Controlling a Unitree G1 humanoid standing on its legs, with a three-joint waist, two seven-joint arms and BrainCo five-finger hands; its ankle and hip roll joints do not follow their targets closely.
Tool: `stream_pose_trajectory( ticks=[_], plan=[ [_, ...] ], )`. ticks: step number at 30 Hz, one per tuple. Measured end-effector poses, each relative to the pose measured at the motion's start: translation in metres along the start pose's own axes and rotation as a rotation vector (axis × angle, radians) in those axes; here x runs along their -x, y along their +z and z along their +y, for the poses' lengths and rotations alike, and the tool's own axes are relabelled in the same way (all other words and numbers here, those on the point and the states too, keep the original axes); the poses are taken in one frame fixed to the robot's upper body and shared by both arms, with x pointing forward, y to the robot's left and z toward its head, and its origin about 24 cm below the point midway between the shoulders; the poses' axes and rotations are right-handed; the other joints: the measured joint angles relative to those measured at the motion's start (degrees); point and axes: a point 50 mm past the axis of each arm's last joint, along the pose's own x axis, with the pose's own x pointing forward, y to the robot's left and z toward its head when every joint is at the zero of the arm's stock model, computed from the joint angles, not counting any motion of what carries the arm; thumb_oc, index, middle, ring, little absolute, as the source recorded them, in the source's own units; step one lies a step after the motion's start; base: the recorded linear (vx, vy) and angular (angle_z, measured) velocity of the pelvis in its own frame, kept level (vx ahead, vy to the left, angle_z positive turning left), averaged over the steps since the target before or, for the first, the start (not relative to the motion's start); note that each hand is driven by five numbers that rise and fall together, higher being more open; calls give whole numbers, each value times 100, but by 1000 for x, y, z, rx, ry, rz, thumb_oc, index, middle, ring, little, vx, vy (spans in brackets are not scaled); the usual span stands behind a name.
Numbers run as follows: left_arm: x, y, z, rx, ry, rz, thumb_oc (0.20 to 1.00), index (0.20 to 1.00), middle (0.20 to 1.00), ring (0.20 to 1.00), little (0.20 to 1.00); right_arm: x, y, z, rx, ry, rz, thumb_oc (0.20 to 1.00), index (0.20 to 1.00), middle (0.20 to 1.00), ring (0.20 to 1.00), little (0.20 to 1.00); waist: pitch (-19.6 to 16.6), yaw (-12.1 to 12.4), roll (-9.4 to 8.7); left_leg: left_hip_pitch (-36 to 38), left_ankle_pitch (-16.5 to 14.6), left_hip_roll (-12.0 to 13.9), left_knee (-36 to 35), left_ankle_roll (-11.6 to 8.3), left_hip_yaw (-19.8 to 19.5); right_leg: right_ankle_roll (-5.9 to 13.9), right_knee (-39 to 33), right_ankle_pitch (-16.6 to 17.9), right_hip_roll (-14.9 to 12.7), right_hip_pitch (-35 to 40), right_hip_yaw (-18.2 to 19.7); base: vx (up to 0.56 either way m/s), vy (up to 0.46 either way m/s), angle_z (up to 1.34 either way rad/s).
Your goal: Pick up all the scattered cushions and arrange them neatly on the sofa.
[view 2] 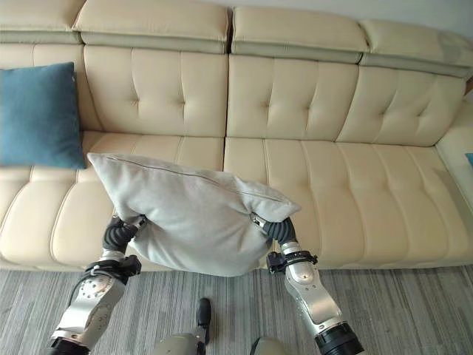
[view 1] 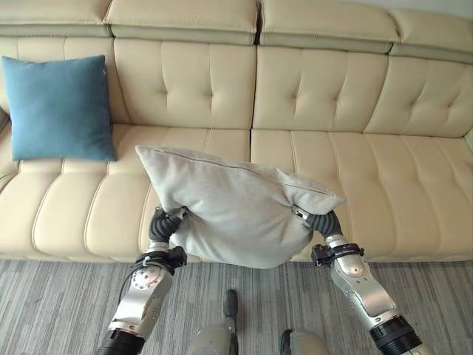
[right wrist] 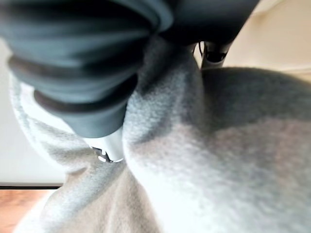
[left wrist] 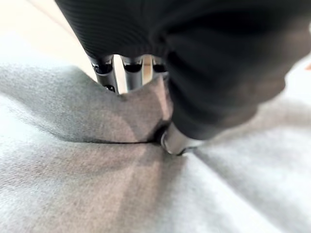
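Grey fabric cushion (view 1: 236, 214): 1 item, soft and loosely filled, held in the air in front of the sofa's front edge, tilted with 1 corner raised toward the blue cushion. Not resting on the seat.

Left hand (left wrist: 175, 141): at the cushion's lower left side. Its wrist view shows the thumb pressed into a fold of the grey cloth with fingers (left wrist: 104, 73) on the far side of that fold, so it reads as pinched on the cushion.

Right hand (right wrist: 109, 150): at the cushion's right corner, cloth bunched between the thumb and the fingers (right wrist: 214, 53) behind; likewise clamped on the cushion.

Blue cushion (view 1: 59, 107): 1 item, upright against the backrest at the sofa's left end, already placed, well apart from the grey one.

Sofa (view 1: 355, 185): cream leather, tufted back, with bare seats in the middle and on the right.

Floor (view 1: 66, 303): grey striped carpet in front of the sofa.

Risks, as judged:
1. Both holds are on folds of cloth, not the body; the filling could sag and slide a fold out of 1 hand, leaving the cushion hanging or dropped on the carpet.
2. Release too near the front edge could let it tip off the smooth leather.
3. The raised corner could knock the blue cushion if it is carried leftward.
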Motion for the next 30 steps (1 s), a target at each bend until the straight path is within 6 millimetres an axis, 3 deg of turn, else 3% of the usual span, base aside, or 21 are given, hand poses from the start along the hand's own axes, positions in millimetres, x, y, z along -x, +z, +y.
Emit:
stream_pose_trajectory(
  ticks=[2, 4, 5, 6, 9, 10, 11, 13, 15, 16, 17, 18, 20, 22, 23, 26, 30],
  plan=[
    [-2, 7, -3, -15, -12, -32, 200, 200, 200, 200, 200, -2, 8, -3, -2, -10, -40, 200, 200, 200, 200, 200, 19, -71, 11, 92, 27, -33, 1, -30, 4, -170, -1825, -34, 134, -30, -221, 200, -90, 14],
    [-3, 7, -5, -5, -13, -34, 200, 200, 200, 200, 200, -3, 11, -6, 8, -15, -53, 200, 200, 200, 200, 200, 24, -174, -6, 196, -67, -87, 3, -120, -123, -172, -3276, 417, 331, -17, -344, 129, -71, 33],
    [-3, 7, -6, 3, -12, -32, 200, 200, 200, 200, 200, -3, 11, -7, 10, -17, -53, 200, 200, 200, 200, 200, 23, -192, -7, 240, -92, -112, 4, -157, -138, -206, -3662, 662, 401, -15, -406, 135, -99, 30],
    [-2, 5, -8, 13, -10, -27, 200, 200, 200, 200, 200, -3, 11, -8, 14, -20, -51, 200, 200, 200, 200, 200, 27, -169, -1, 324, -102, -129, 4, -163, -115, -341, -3736, 756, 408, 90, -589, 257, -211, 28],
    [-2, 5, -9, 17, -10, -28, 200, 200, 200, 200, 200, -3, 8, -8, 23, -19, -38, 200, 200, 200, 200, 200, -3, -171, -66, 653, -243, -168, 6, -378, -313, -654, -4267, 1615, 539, 1240, -491, 209, -179, 30],
    [-1, 6, -9, 19, -6, -33, 200, 200, 200, 200, 200, -4, 10, -8, 27, -15, -46, 200, 200, 200, 200, 200, -33, -117, -132, 688, -245, -213, 10, -383, -281, -813, -4516, 1681, 542, 1462, -492, 212, -204, 13],
    [-1, 5, -9, 29, 1, -34, 200, 200, 200, 200, 200, -9, 13, -9, 40, -9, -60, 200, 200, 200, 200, 200, 11, -68, -45, 659, -313, -168, 187, -486, -334, -874, -4644, 1715, 563, 1624, -498, 110, -152, 12],
    [1, 4, -10, 27, -2, -29, 200, 200, 200, 200, 200, -9, 14, -10, 43, -16, -61, 200, 200, 200, 200, 200, 89, -80, -180, 76, -586, -192, 1390, -723, -373, -959, -4658, 1774, 422, 1756, -493, 56, -90, 20],
    [4, 2, -9, 25, -5, -25, 200, 200, 200, 200, 200, -10, 16, -12, 56, -13, -71, 200, 200, 200, 200, 200, 111, 11, -221, -173, -676, -31, 1788, -704, -459, -1073, -4657, 1590, 464, 1895, -364, 113, -53, 10],
    [2, 5, -15, 37, -19, -40, 200, 200, 200, 200, 200, -11, 19, -16, 62, -25, -91, 200, 200, 200, 200, 200, 163, -24, -240, -459, -766, 58, 1988, -731, -631, -1123, -4708, 1278, 474, 1935, -282, 90, -4, 21],
    [0, 7, -20, 50, -28, -49, 200, 200, 200, 200, 200, -13, 22, -19, 63, -36, -101, 200, 200, 200, 200, 200, 279, -5, -297, -697, -776, 111, 1944, -733, -793, -1139, -4763, 1305, 475, 1952, -285, 89, 6, 24],
    [0, 6, -20, 50, -26, -45, 200, 200, 200, 200, 200, -13, 22, -19, 61, -39, -100, 200, 200, 200, 200, 200, 341, -13, -334, -844, -751, 186, 1638, -760, -810, -1132, -4763, 1308, 452, 1954, -292, 108, 29, -2],
    [2, 2, -22, 44, -32, -25, 200, 200, 200, 200, 200, -11, 20, -21, 71, -41, -89, 200, 200, 200, 200, 200, 380, -27, -241, -947, -456, 387, 1069, -850, -809, -939, -4762, 1380, 488, 2006, -365, 122, 43, -15],
    [6, -3, -24, 51, -37, -3, 200, 200, 200, 200, 200, -7, 16, -26, 89, -47, -72, 200, 200, 200, 200, 200, 337, -61, 117, -647, 113, 595, 530, -765, -798, -740, -4764, 1280, 699, 2132, -317, 73, 61, -26],
    [4, -1, -24, 47, -41, -7, 200, 200, 200, 200, 200, -5, 13, -27, 75, -66, -63, 200, 200, 200, 200, 200, 340, -145, 82, -539, 412, 520, 325, -676, -767, -644, -4767, 1259, 608, 2154, -309, 105, 99, -11],
    [3, 1, -23, 33, -44, -13, 200, 200, 200, 200, 200, -1, 9, -26, 58, -75, -49, 200, 200, 200, 200, 200, 324, -241, 43, -280, 506, 233, -17, -554, -673, -428, -4766, 1230, 314, 2245, -324, 87, 65, -1],
    [2, 8, -17, 3, -46, -40, 200, 200, 200, 200, 200, -1, 9, -20, 38, -65, -46, 200, 200, 200, 200, 200, 320, -155, 34, -45, 444, 126, -15, -517, -583, -306, -4799, 1234, 194, 2427, -316, 70, 42, -6]
  ],
)
